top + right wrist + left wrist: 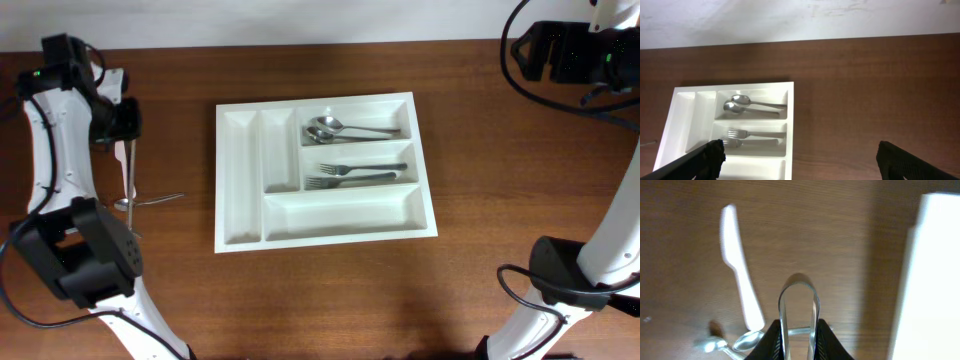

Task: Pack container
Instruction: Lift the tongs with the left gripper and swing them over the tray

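The white cutlery tray (pixel 340 213) lies mid-table and also shows in the right wrist view (pixel 680 125). Two spoons (pixel 335 128) lie in its top long compartment and two forks (pixel 350 175) in the middle one. The bottom long compartment and both narrow upright ones are bare. My left gripper (pixel 122 128) is left of the tray. In the left wrist view it (pixel 799 325) is shut on a metal utensil (pixel 799 295), whose rounded handle end sticks out above the table. My right gripper (pixel 797 150) is wide open and empty, high at the far right (pixel 540 52).
A pale knife (pixel 740 280) lies on the wood left of the held utensil. Two spoons (pixel 747 340) lie by the fingers, one handle running behind them. In the overhead view a spoon (pixel 150 200) lies left of the tray. The tray's edge (pixel 935 280) is to the right.
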`<state>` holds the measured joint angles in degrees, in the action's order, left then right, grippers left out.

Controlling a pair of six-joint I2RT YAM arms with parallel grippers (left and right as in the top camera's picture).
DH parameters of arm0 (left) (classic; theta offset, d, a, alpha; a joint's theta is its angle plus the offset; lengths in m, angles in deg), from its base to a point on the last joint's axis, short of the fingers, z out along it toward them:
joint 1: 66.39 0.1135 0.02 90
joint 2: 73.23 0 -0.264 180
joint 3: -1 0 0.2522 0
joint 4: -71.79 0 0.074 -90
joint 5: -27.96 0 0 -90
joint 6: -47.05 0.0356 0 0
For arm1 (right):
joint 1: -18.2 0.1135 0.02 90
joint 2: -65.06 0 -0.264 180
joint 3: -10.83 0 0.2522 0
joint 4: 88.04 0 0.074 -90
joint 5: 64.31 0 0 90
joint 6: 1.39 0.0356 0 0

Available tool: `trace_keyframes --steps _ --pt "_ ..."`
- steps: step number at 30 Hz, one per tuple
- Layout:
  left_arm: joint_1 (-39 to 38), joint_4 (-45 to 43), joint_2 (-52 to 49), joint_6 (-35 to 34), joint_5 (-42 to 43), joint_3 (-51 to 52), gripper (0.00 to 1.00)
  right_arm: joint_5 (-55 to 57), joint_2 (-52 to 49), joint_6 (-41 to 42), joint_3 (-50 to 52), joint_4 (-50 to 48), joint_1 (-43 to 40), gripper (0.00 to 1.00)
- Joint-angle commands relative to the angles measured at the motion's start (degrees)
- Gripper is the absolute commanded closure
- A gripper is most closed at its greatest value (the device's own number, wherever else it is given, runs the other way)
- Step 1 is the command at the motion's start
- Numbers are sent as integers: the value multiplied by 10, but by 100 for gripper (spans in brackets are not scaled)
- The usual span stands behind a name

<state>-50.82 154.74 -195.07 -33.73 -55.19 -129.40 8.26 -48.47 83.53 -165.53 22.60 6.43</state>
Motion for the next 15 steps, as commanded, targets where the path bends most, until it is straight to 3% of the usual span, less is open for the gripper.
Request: trace_keyframes --steps 1,5,10,15 --pt "-40 3 3 -12 65 -16 98 1 -3 0 -6 -2 -2 1" --pt "-100 -24 2 -18 57 -16 98 1 -3 0 -6 -2 -2 1" --pt "-175 -88 -5 -40 -51 -15 98 1 -3 0 -6 -2 -2 1" --pt "-223 -126 -38 -62 -59 -15 98 1 -3 0 -6 -2 -2 1"
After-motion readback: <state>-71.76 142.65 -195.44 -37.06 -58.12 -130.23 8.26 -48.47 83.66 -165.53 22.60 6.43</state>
